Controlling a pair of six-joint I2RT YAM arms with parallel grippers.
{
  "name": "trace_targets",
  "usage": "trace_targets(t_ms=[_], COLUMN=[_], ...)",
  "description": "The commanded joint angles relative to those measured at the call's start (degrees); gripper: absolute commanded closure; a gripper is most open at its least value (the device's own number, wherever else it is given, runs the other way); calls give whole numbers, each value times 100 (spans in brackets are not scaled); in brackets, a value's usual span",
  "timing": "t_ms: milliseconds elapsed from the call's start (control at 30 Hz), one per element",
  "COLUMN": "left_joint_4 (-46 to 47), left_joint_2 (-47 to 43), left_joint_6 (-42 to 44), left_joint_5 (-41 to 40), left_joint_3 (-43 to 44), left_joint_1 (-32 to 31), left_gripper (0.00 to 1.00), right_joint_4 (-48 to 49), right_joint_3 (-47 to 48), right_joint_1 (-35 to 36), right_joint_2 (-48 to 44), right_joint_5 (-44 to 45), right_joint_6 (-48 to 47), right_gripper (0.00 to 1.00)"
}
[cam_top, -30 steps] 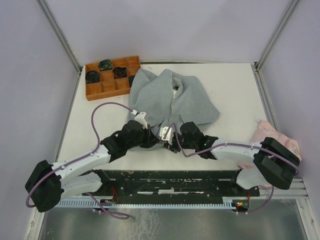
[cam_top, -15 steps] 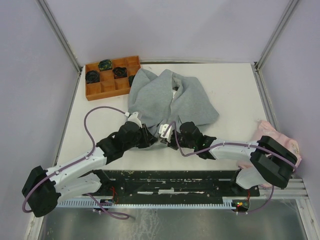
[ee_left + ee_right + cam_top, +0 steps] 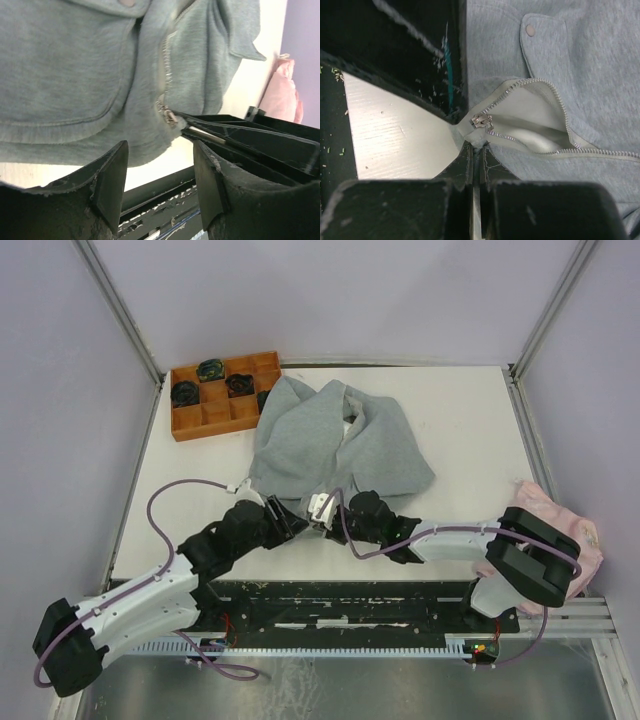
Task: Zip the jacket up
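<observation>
At the jacket (image 3: 300,440) hem, the right gripper (image 3: 475,148) pinches cloth. The left gripper (image 3: 160,152), spread, should grab the slider (image 3: 480,121) next.

One jacket (image 3: 300,440), one pink cloth (image 3: 578,528), one orange tray (image 3: 176,400)

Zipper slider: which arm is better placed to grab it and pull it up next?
Left, probably. The left gripper is open and faces the zipper slider, holding nothing. The right gripper is shut on the jacket hem just below the slider, anchoring it.
</observation>
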Motion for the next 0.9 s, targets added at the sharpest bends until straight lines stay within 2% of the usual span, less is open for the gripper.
trace_targets(t_ms=[0,200,500,667,867], left_joint_4=[224,825,1464,1605,1694], left_joint_2=[-111,-391,-564,-425,-359], left_joint_6=[-780,-1321,-1517,-1540,-1545], left_joint_5=[-136,-32,18,103,166], left_joint_3=[-272,-785,-1069,-1093,-1102], left_joint_1=[-16,-19,-21,-22,-19], left_gripper=[39,42,44,52,66], right_joint_4=[652,747,794,798,810], right_joint_3=[269,285,377,431,496], right_joint_1=[145,258,408,500,574], right_joint_2=[83,151,337,420,499], right_joint_5=[149,269,318,372,456], right_joint_6=[192,212,238,238,229], right_gripper=[100,100,100,100,100])
